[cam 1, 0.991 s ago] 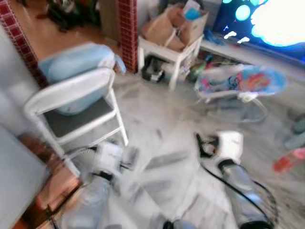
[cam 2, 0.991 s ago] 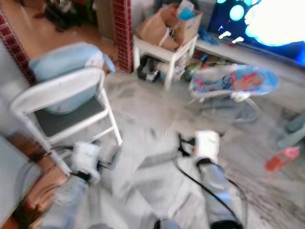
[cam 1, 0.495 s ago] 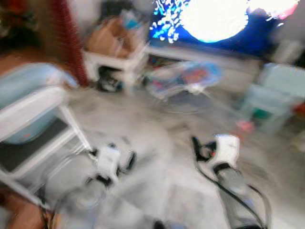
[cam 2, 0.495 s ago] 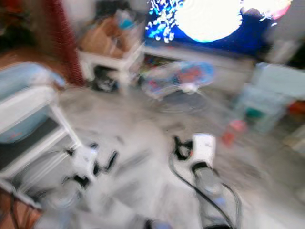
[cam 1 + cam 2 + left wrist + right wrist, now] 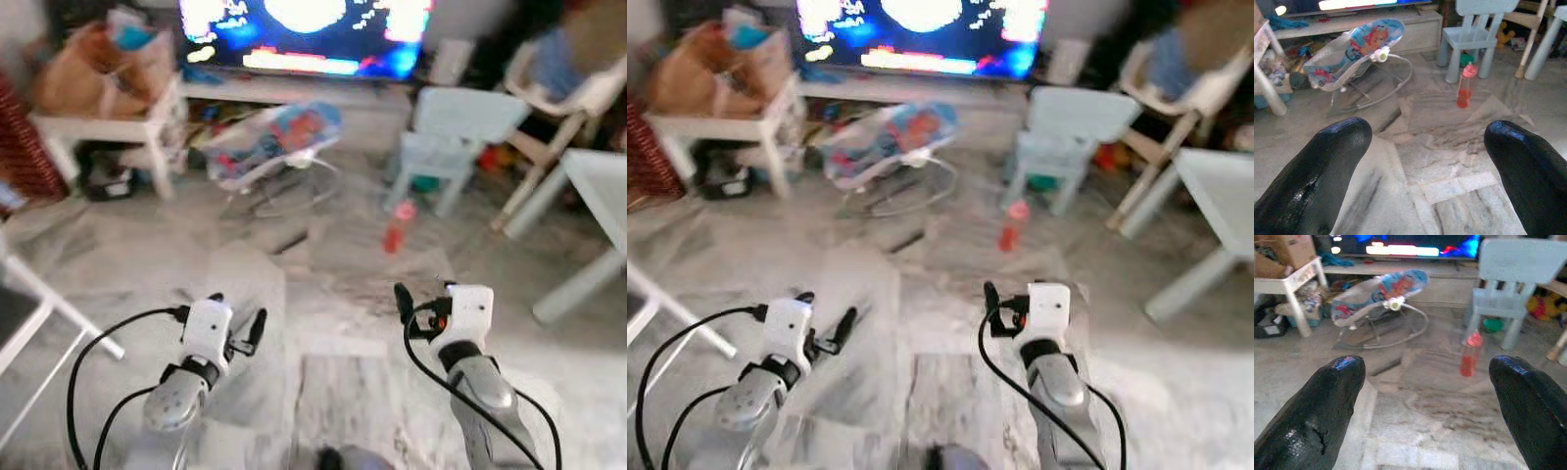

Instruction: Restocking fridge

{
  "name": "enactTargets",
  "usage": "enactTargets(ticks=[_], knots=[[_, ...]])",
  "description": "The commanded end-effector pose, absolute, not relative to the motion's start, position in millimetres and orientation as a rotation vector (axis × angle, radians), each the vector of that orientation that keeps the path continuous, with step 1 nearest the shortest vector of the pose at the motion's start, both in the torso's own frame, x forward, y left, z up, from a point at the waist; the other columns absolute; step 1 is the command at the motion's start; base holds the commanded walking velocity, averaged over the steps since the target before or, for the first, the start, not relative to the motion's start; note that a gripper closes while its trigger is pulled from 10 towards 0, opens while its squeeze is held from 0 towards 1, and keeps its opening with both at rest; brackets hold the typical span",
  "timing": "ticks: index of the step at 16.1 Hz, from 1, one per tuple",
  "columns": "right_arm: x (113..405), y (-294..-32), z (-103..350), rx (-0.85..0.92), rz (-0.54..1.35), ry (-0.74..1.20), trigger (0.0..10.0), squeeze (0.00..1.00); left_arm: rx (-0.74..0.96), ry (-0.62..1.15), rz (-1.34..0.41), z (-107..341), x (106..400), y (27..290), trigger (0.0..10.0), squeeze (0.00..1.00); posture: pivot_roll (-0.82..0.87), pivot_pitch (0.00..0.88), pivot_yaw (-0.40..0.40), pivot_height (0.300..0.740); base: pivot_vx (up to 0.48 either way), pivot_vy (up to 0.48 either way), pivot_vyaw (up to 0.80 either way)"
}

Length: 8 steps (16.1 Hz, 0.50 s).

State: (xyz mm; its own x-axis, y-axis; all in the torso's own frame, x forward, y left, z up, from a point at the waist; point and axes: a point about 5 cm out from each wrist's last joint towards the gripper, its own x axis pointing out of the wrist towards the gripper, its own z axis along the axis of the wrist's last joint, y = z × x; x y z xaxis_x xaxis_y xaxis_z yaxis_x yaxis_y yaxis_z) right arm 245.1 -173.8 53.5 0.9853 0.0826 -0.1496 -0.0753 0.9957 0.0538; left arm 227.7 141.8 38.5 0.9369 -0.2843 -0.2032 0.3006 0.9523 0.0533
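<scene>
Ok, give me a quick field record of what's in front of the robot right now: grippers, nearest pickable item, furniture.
left gripper: open, nothing held, above the floor
right gripper: open, nothing held, above the floor
red bottle: upright on the marble floor, in front of the light blue kids' chair
baby bouncer: on the floor before the TV
white side table: left, brown paper bags on top
fridge: no fridge to report

No legible text, label or number anywhere.
</scene>
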Motion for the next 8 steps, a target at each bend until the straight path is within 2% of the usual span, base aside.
enactTargets(ticks=[1, 8], knots=[[244.8, -175.8, 56.7, 0.053, 0.062, 0.143, 10.0, 0.00, 0.075, 0.191, -0.321, 39.7, 226.7, 134.6, 10.0, 0.00, 0.11, 0.013, -0.023, 0.740, 0.000, 0.000, 0.00], [248.8, -175.7, 60.8, 0.042, 0.062, 0.128, 10.0, 0.00, 0.083, 0.179, -0.324, 42.0, 233.0, 136.6, 10.0, 0.00, 0.11, 0.017, -0.018, 0.740, 0.000, 0.000, 0.00]])
